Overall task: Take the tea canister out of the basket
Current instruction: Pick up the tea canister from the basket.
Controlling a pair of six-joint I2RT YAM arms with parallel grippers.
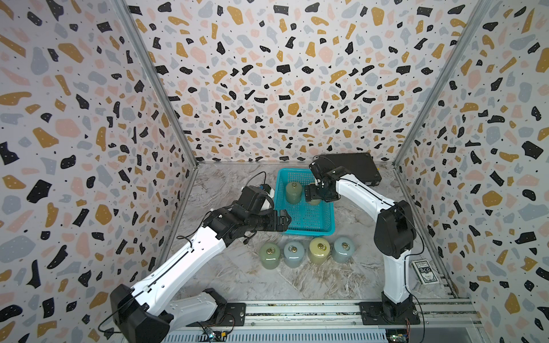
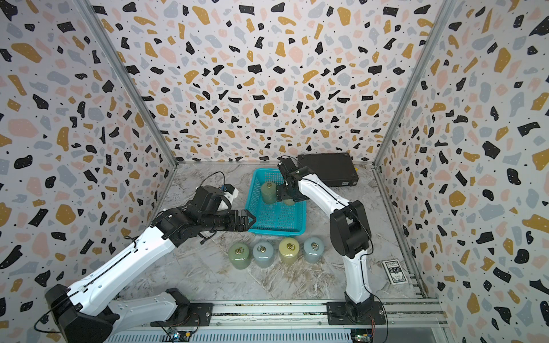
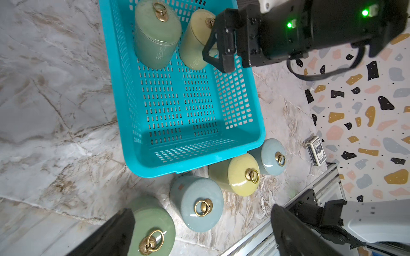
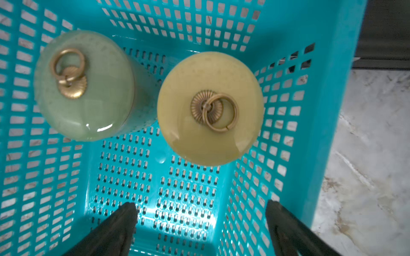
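The teal basket (image 1: pixel 326 230) stands at the middle of the table, with two tea canisters upright at its far end. A green one (image 1: pixel 293 192) is on the left. The yellow one (image 4: pixel 210 108) is on the right, by the basket's right wall (image 4: pixel 341 66). My right gripper (image 1: pixel 315 194) hangs open just above this yellow canister, and its fingers (image 4: pixel 128 217) hold nothing. In the left wrist view the right gripper (image 3: pixel 219 53) covers part of the yellow canister (image 3: pixel 193 44). My left gripper (image 1: pixel 285 219) is open and empty at the basket's near left corner.
Several canisters stand in a row on the table in front of the basket: green (image 1: pixel 269 255), blue (image 1: pixel 293 254), yellow (image 1: pixel 319 250), blue (image 1: pixel 344 249). A flat black case (image 1: pixel 356 167) lies behind the basket on the right. A card deck (image 1: pixel 421 271) lies near the right wall.
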